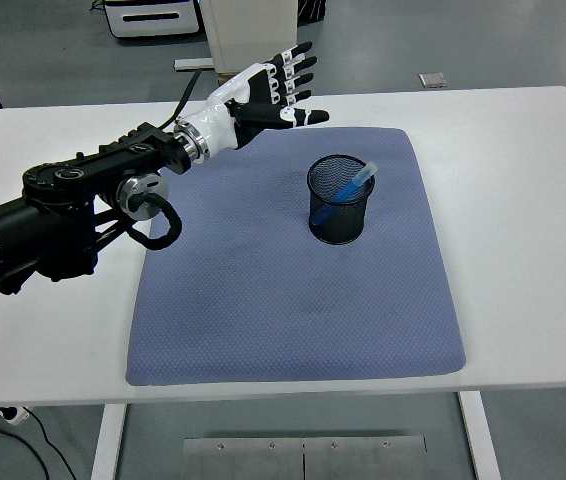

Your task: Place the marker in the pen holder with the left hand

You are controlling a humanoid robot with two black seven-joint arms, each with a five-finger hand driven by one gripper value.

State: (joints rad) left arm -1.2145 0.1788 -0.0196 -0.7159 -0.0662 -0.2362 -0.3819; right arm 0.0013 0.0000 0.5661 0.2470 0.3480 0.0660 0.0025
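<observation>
Note that the left robot hand (268,92) is spread wide, fingers extended, and holds nothing. It hangs over the far edge of the blue mat (293,300) on the white desk (523,200). The black mesh pen holder (340,200) stands upright on the mat, nearer the robot than the hand and to its right, clear of it. The blue marker (351,184) sits inside the holder, leaning against its right rim.

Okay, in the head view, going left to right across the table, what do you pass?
Left arm → left hand, fingers spread and empty → pen holder on the blue mat, with the marker leaning inside it → bare white table on the right.
</observation>
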